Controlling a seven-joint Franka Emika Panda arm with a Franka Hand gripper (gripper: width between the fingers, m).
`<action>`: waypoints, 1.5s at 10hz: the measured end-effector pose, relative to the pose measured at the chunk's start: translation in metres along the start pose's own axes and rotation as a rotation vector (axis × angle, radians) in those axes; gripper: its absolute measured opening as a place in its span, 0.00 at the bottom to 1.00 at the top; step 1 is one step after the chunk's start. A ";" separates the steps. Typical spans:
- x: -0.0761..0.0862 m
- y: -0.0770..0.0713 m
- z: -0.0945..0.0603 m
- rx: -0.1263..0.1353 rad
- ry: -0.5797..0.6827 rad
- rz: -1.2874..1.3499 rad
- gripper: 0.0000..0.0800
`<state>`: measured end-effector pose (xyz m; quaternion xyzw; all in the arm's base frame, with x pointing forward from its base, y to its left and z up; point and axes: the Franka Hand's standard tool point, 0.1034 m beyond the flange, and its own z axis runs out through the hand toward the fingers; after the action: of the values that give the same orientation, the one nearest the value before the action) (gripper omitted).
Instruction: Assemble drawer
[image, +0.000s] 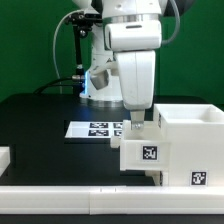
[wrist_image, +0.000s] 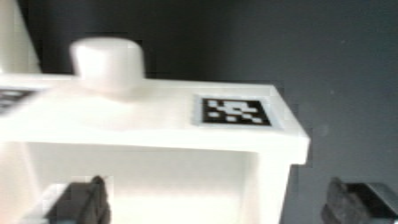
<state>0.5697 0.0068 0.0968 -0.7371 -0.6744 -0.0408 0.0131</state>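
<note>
Exterior view is showing the gripper (image: 141, 128) hanging over a tray (image: 142, 155) at lower center, beside the shell (image: 190, 140). Wrist view is showing jaws spread astride one side wall of the tray (wrist_image: 151, 125), probably not touching.

Arm (image: 128, 45): glossy white rounded housings, dark joint seams, black cabling behind (blue indicator glow at base). Fingers (wrist_image: 75, 203): black, ribbed.

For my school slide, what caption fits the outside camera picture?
Robot gripper reaches down onto a small white tagged tray beside the big drawer shell.
</note>
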 end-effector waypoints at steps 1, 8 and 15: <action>-0.002 0.008 -0.011 0.004 -0.001 -0.003 0.78; -0.086 0.011 0.027 0.023 0.240 -0.029 0.81; 0.001 -0.002 0.038 -0.017 0.252 0.053 0.81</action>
<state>0.5692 0.0109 0.0592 -0.7437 -0.6474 -0.1385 0.0925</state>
